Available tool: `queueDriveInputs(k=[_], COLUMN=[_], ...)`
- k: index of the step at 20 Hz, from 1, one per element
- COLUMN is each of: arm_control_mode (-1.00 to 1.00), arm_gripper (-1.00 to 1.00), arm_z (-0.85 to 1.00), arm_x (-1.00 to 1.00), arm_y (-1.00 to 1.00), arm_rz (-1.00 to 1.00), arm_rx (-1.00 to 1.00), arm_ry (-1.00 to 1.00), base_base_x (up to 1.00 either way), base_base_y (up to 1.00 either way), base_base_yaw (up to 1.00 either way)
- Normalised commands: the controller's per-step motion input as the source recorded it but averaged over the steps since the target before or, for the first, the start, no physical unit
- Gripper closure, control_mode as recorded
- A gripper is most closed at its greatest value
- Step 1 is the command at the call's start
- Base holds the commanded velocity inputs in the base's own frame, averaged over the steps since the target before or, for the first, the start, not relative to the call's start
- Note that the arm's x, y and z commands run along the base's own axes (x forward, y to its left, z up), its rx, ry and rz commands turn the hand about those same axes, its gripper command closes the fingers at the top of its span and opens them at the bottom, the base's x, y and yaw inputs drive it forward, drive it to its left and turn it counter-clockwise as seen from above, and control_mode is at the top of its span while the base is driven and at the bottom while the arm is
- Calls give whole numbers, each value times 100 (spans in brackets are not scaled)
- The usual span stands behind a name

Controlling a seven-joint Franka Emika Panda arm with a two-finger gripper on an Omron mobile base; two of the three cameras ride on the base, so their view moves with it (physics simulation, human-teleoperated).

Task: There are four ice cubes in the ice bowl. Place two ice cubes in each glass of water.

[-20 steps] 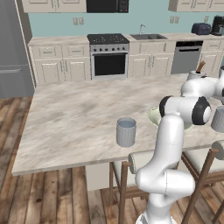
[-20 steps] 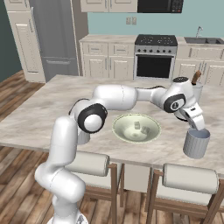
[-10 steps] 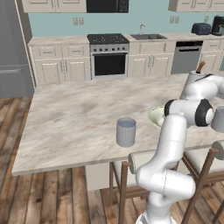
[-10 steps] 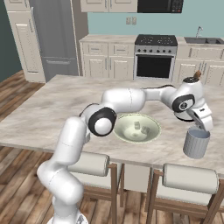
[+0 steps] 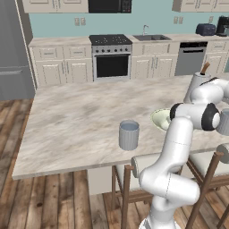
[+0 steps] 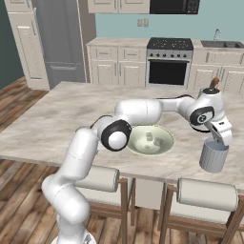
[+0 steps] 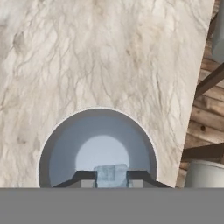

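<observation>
In the hand view my gripper is shut on a pale ice cube, straight over the open top of a grey-blue glass of water. From the right base view the gripper hangs just above that glass near the counter's front right edge. The pale green ice bowl lies to its left with two ice cubes inside. The second glass stands alone at the counter's front, left of the bowl, which my arm partly covers.
A tall white holder with a brown-handled utensil stands behind the bowl. Stools line the counter's near edge, which runs close beside the right glass. The wide marble counter stretches left.
The arm has swung further right and the hand has settled a little over the right glass, with the ice cube still held. The bowl and both glasses have not moved.
</observation>
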Motion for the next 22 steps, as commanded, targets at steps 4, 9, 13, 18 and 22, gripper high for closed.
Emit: queueDriveInputs(k=[4,9,13,18,22], arm_control_mode=[-100,-100,-100,-100,-100], arm_gripper=[100,100,100,100,100], arm_z=[-22,-19,-12,-8,-6], arm_x=[12,14,14,12,12], arm_y=[0,-1,-8,-9,-9], arm_rz=[0,0,0,0,0], arm_rx=[0,0,0,0,0], arm_ry=[-2,-3,-2,-2,-1], base_base_x=[0,0,0,0,0], base_base_y=[0,0,0,0,0], base_base_yaw=[0,0,0,0,0])
